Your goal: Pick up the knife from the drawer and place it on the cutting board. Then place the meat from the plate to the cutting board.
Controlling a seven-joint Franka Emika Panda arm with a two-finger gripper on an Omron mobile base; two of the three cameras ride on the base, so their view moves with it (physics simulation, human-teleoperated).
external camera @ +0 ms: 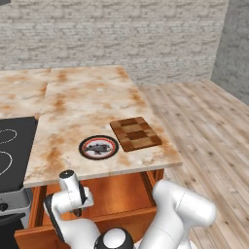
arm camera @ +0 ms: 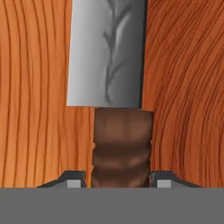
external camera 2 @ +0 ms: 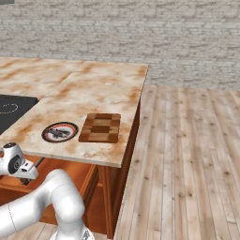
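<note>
**Gripper down in the drawer, fingers either side of the knife handle**

In the hand view the knife [arm camera: 114, 87] lies flat on the orange-brown floor of the drawer [arm camera: 35, 109]; its grey blade runs up out of the top of the view, its dark ridged handle runs down between the two finger tips; the gripper [arm camera: 118, 179] has one finger [arm camera: 74, 179] just beside the handle on the left and the other just beside it on the right; whether they press on the handle or only flank it, I cannot tell.

In the left base view the drawer [external camera: 116, 194] stands pulled out below the front edge of the counter [external camera: 87, 102]; the gripper [external camera: 78, 211] points down into it. On the counter, the board [external camera: 135, 133] lies near the front edge; the plate [external camera: 98, 147] sits just beside the board, on its left, apart from it; the meat [external camera: 98, 147] lies on the plate's centre. The stove [external camera: 12, 146] is left of the plate, at the counter's end. In the right base view the board [external camera 2: 100, 127] and plate [external camera 2: 59, 131] sit likewise, plate left of board.
</note>
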